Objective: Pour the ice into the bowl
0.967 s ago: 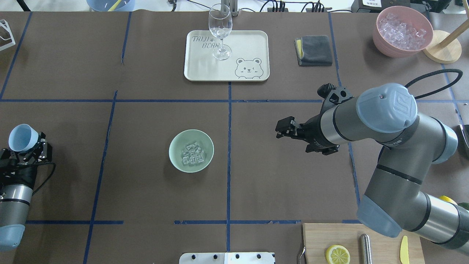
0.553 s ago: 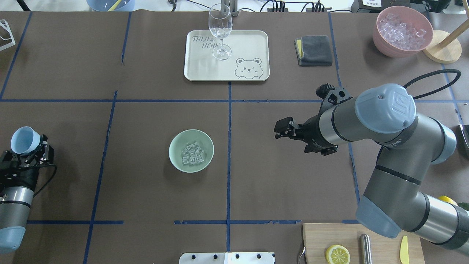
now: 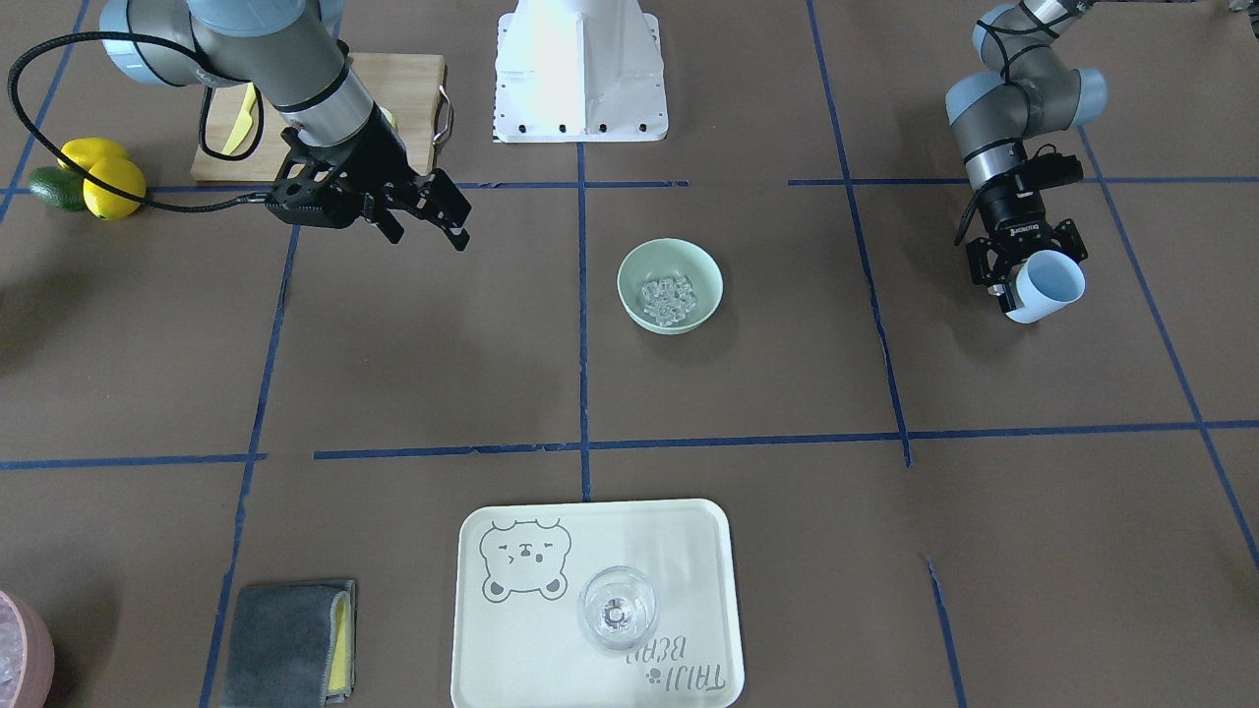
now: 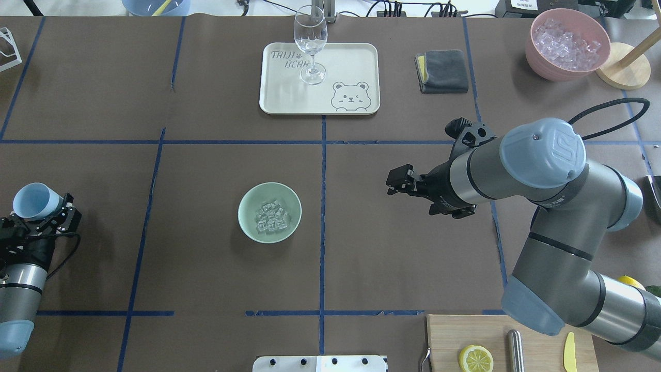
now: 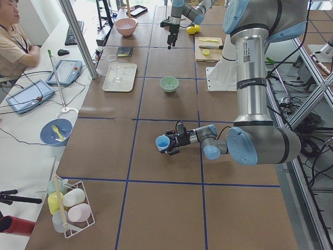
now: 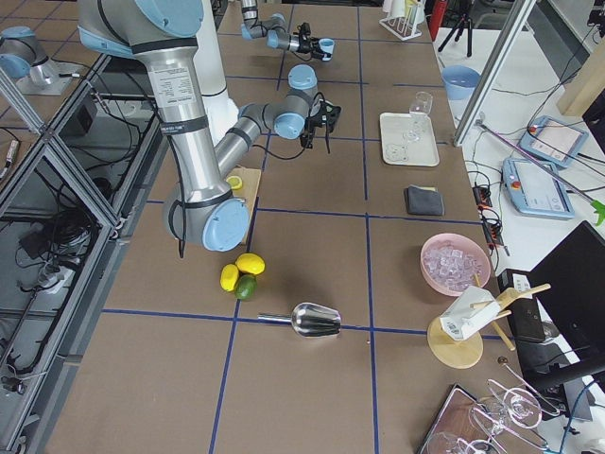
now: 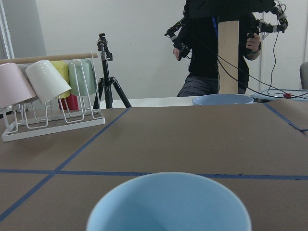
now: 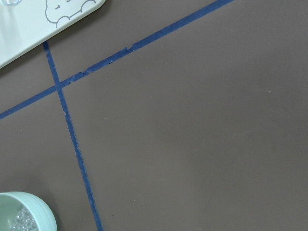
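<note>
The pale mint-green bowl [image 4: 269, 212] stands near the table's middle, with a handful of clear ice cubes [image 4: 271, 217] inside it. It also shows in the front view [image 3: 670, 286] with the ice [image 3: 667, 298]. My left gripper [image 4: 37, 213] is at the table's far left, well away from the bowl. It is open around a light blue cup [image 4: 32, 201] that lies tilted on its side; the cup's inside looks empty in the left wrist view [image 7: 168, 204]. My right gripper [image 4: 400, 183] is open and empty, above the table to the right of the bowl.
A cream tray [image 4: 351, 57] with a wine glass [image 4: 310, 44] sits at the back centre. A grey cloth [image 4: 442, 71] and a pink container of ice [image 4: 567, 44] are at the back right. A cutting board [image 4: 444, 341] with a lemon slice lies at the near right.
My left gripper with the blue cup has shifted slightly back toward the robot's side. The right arm has barely moved. The bowl and ice are unchanged.
</note>
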Available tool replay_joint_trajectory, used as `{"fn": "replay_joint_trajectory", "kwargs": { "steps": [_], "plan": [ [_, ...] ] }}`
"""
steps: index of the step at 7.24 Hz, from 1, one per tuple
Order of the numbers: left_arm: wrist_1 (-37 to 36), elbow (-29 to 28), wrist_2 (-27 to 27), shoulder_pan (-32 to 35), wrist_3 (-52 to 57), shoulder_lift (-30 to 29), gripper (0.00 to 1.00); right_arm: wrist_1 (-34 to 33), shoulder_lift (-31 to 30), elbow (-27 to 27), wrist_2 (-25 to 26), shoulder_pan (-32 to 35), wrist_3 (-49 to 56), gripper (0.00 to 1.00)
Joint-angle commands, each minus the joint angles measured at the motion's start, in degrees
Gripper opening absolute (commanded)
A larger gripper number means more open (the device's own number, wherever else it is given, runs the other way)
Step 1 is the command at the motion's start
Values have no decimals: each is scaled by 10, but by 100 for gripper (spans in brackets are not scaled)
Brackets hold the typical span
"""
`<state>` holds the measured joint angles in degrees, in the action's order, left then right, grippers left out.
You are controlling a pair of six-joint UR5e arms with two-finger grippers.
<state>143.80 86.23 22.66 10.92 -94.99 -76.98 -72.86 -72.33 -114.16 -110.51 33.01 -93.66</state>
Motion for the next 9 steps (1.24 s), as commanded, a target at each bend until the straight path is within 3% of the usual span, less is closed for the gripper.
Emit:
{"fn": "replay_joint_trajectory", "kwargs": {
  "steps": [1,6,8,9],
  "plan": [
    [63,6,8,2,32,29,100,0,0,2,4,-1,1,100],
    [167,117,7,7,153,85,100,1,0,8,3,-1,1,100],
    [248,123,14,9,251,100,100,1,0,8,3,-1,1,100],
    [316,122,67,22,309,119,100,1,2,7,2,-2,2,100]
  ]
}}
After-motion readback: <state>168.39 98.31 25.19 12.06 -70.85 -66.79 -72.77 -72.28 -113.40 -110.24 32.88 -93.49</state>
